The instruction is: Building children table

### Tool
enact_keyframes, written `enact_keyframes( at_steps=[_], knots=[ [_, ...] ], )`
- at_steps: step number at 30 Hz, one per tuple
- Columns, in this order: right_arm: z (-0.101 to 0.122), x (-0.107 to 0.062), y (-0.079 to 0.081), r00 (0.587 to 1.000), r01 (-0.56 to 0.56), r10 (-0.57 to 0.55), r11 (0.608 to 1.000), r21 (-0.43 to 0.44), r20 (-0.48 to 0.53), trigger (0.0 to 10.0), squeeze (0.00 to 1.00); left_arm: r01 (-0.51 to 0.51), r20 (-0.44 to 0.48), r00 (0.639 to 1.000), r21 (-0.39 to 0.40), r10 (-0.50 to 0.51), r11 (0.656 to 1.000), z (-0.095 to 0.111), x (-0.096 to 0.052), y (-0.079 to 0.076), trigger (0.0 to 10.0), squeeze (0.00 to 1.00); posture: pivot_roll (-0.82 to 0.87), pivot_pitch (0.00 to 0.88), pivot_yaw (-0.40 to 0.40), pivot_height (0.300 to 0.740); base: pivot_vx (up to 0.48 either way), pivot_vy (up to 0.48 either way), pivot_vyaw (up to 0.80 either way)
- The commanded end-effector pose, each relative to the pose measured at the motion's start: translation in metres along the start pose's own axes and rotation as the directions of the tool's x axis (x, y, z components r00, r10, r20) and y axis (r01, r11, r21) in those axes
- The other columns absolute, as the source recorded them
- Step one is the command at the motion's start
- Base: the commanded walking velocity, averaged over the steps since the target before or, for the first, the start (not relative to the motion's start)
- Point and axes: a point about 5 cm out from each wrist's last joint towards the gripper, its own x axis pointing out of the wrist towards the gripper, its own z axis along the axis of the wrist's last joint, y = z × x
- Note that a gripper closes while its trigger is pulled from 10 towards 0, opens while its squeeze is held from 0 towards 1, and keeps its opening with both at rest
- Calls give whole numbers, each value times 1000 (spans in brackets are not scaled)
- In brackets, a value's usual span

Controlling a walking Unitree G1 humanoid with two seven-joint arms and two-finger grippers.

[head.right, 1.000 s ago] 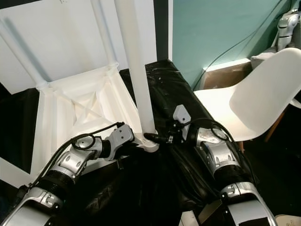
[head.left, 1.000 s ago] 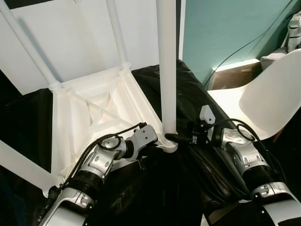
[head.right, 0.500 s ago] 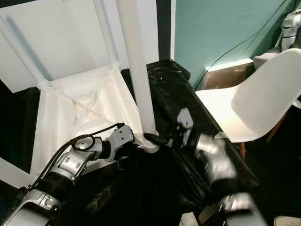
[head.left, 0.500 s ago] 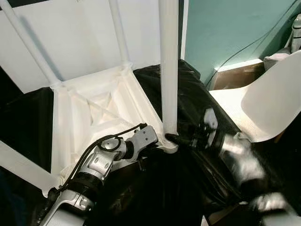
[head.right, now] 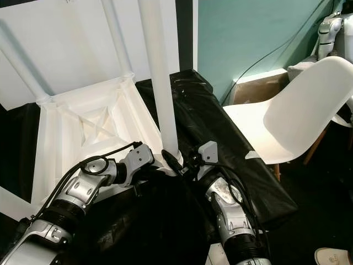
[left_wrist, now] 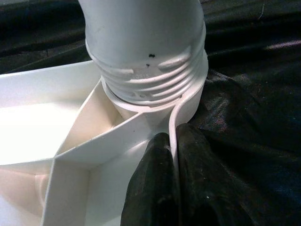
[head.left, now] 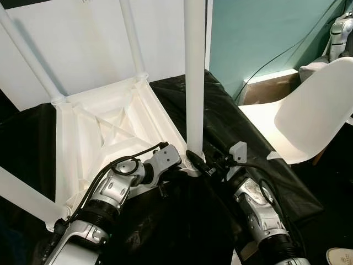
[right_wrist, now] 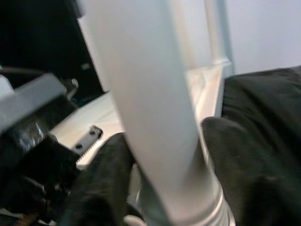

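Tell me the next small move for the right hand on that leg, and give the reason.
Probably keep turning the leg further into its socket. The right hand grips the leg's base, and the left hand pinches the frame rim beside the socket to steady it. In the left wrist view several threads sit exposed above the socket, so it looks not fully seated.

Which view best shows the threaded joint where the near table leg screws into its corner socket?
The left wrist view: the threaded joint sits close and sharp, ridges still exposed above the socket, the left gripper pinching the rim. In the eye views the joint is small, beside the right gripper. The right wrist view blurs it.
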Motion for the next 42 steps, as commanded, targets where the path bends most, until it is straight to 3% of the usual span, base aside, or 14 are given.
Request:
enact_keyframes(
  at_steps=[1, 2, 3, 8, 9, 14, 16, 23, 26, 28, 32, 33, 35, 42],
  knots=[
    [9, 5, -1, 998, -47, 46, 999, 1, 30, 10000, 1000, -16, -76, 997, -115, 7, 993, -33, 4, -14, 10000, 0, 14, 0, 24, 740, 0, 0, 0],
    [9, 6, -5, 996, -89, 90, 996, -23, 5, 10000, 1000, -17, -77, 997, -115, 8, 993, -34, 4, -14, 10000, 0, 16, 0, 23, 740, 0, 0, 0],
    [9, 8, -10, 989, -146, 145, 988, -47, -29, 10000, 0, -18, -79, 997, -116, 9, 993, -34, 4, -14, 10000, 0, 17, 0, 23, 740, 0, 0, 0],
    [12, 12, -18, 957, -282, 276, 956, -78, -85, 10000, 0, -20, -80, 997, -117, 10, 993, -35, 3, -14, 10000, 0, 20, 0, 20, 740, 0, 0, 0],
    [13, 13, -19, 902, -419, 406, 905, -69, -149, 10000, 0, -20, -79, 997, -117, 11, 993, -35, 4, -14, 10000, 0, 24, 0, 18, 740, 0, 0, 0],
    [9, 12, -20, 818, -543, 522, 839, -26, -240, 10000, 0, -23, -77, 997, -118, 14, 993, -34, 4, -14, 10000, 0, 30, 0, 13, 740, 0, 0, 0],
    [7, 10, -24, 770, -596, 574, 803, 5, -278, 0, 0, -28, -76, 997, -120, 19, 992, -35, 3, -14, 10000, 0, 37, 0, 10, 740, 0, 0, 0],
    [10, 11, -32, 748, -612, 598, 789, 49, -289, 0, 0, -34, -78, 997, -127, 25, 991, -37, 2, -16, 10000, 0, 40, 0, 5, 740, 0, 0, 0],
    [6, 8, -30, 815, -529, 535, 844, 91, -223, 0, 0, -36, -77, 997, -129, 26, 991, -37, 2, -17, 10000, 0, 46, 0, -3, 740, 0, 0, 0],
    [9, 11, -18, 923, -368, 373, 928, 63, -98, 0, 0, -40, -75, 997, -130, 30, 991, -37, 3, -16, 10000, 0, 50, 0, -6, 740, 0, 0, 0],
    [11, 13, -13, 956, -288, 291, 956, 62, -47, 0, 0, -42, -75, 997, -130, 32, 991, -37, 2, -16, 10000, 0, 58, 0, -5, 740, 0, 0, 0],
    [12, 13, -8, 989, -146, 147, 988, 48, -5, 0, 0, -42, -78, 996, -129, 33, 991, -37, 1, -16, 10000, 0, 56, 0, -2, 740, 0, 0, 0],
    [10, 8, -5, 999, 42, -43, 999, 29, 27, 0, 0, -43, -87, 996, -127, 32, 991, -40, -1, -16, 10000, 0, 55, 0, 1, 740, 0, 0, 0],
    [7, 7, -5, 995, 94, -94, 995, 23, 16, 0, 0, -45, -89, 995, -128, 33, 991, -40, -3, -16, 10000, 0, 54, 0, 4, 740, 0, 0, 0]
  ],
)
